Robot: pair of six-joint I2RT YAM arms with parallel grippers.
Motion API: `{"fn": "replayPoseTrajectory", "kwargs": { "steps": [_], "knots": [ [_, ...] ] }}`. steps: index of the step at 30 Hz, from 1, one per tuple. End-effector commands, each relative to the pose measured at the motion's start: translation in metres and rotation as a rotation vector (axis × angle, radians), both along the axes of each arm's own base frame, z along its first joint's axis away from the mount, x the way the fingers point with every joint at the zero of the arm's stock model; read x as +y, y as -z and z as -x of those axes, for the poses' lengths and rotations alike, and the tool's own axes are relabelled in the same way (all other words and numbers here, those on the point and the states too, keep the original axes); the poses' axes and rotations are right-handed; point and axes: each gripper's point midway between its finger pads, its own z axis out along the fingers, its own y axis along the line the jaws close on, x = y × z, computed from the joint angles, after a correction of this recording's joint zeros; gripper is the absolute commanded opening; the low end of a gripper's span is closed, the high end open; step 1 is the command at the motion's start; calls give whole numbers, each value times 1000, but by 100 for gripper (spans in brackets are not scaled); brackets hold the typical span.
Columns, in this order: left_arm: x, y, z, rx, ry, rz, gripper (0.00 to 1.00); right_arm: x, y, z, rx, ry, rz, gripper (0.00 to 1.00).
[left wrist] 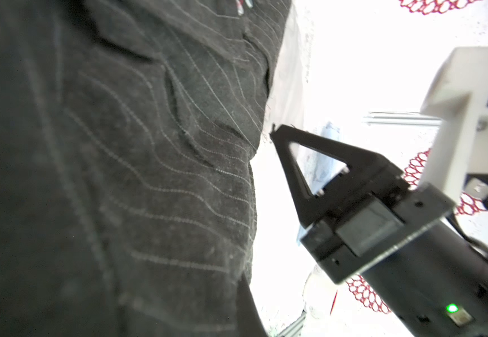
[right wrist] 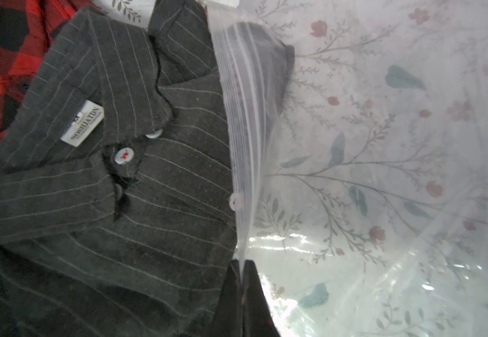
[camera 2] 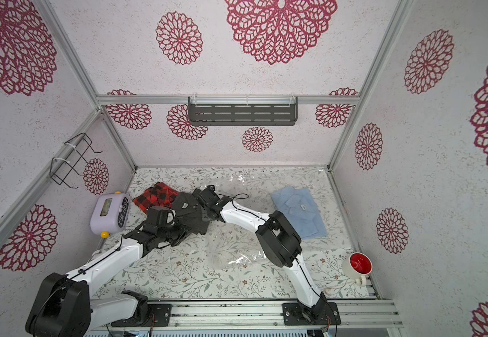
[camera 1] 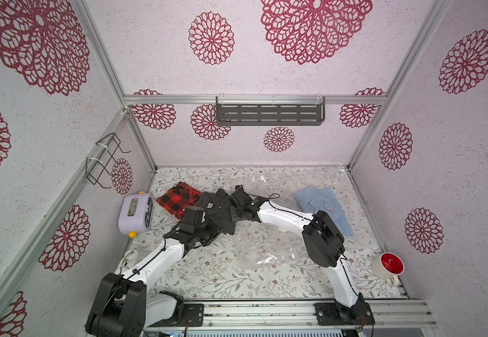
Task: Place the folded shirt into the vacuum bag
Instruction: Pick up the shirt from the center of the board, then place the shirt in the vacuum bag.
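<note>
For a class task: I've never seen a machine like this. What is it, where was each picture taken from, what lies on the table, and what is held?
It is a robot with two white arms, each ending in a pincer. Two pictures look down from overhead; two come from cameras on the wrists. On the flowered table lie a red checked shirt, a folded pale blue shirt, a lilac timer and a white mug with a red inside. The left pincer is shut on the dark grey pinstriped shirt; the right pincer pinches the zip edge of the clear plastic vacuum bag.
</note>
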Motion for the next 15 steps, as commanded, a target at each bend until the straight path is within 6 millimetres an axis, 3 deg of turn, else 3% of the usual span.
{"fn": "replayPoseTrajectory", "kwargs": {
  "steps": [1,15],
  "knots": [
    [-15,-10,0,-13,29,39,0,8,-19,-1,-17,-3,-26,0],
    [-67,19,-1,13,110,42,0,7,-33,0,-29,-5,-40,0]
  ]
}}
